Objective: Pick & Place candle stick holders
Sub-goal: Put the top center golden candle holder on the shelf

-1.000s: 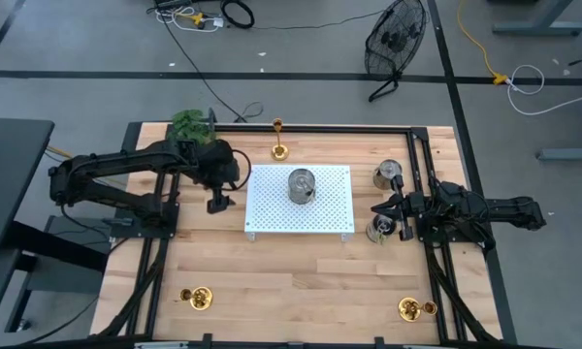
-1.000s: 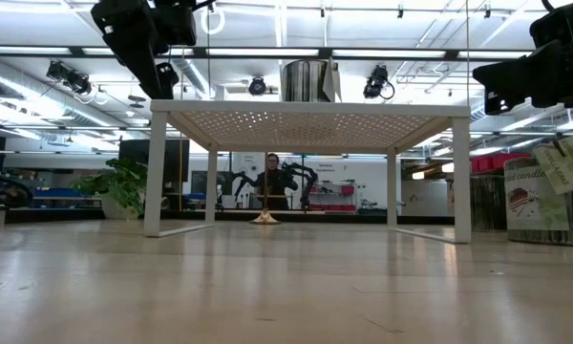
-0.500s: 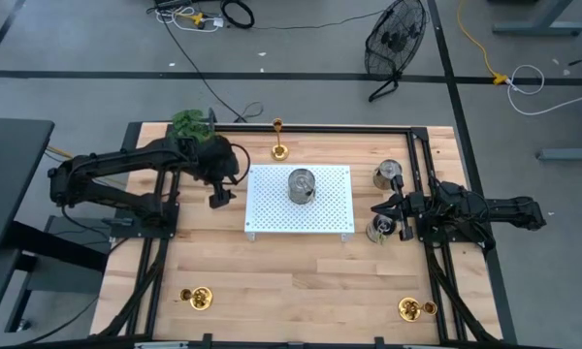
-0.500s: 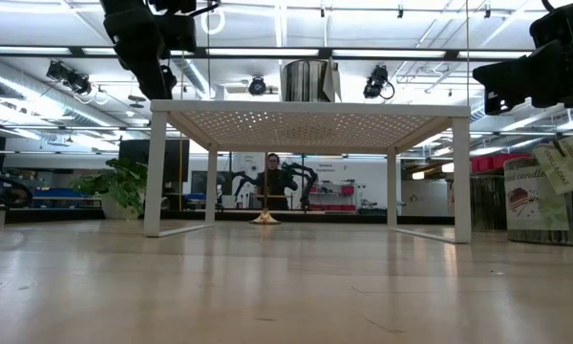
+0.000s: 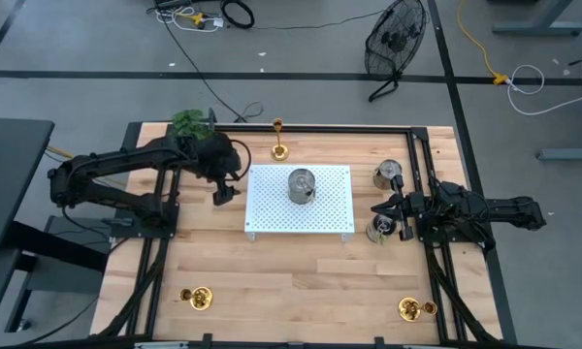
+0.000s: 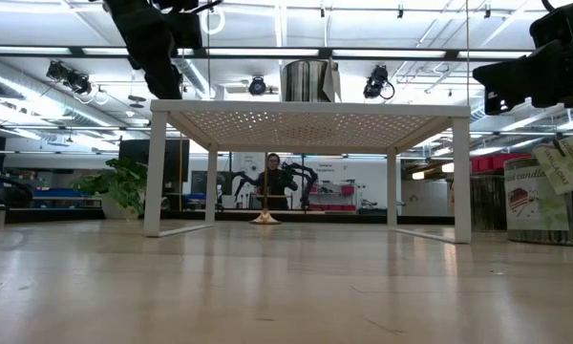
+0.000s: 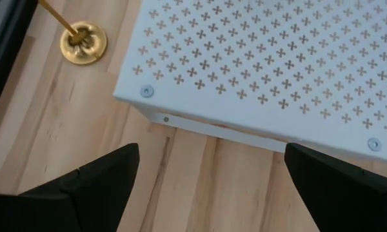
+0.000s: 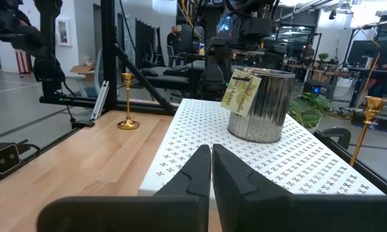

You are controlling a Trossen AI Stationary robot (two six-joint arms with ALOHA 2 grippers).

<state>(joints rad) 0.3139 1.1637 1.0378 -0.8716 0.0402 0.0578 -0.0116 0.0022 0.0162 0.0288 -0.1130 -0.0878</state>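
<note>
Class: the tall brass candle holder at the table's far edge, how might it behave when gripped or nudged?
The tall candle holder likely tips easily: slim stem over a small round base. Its shiny metal probably makes it slippery yet stiff. The open left gripper is nearest.

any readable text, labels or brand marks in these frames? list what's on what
"candle": partly readable in script on the cream label of the tin at the right edge of the low view; the rest of that label is too small to read.
Paper tag hanging above that tin: print too blurred to read.
Tag on the metal tin standing on the white perforated stand: script lettering, too blurred to read.
Nothing else legible.
</note>
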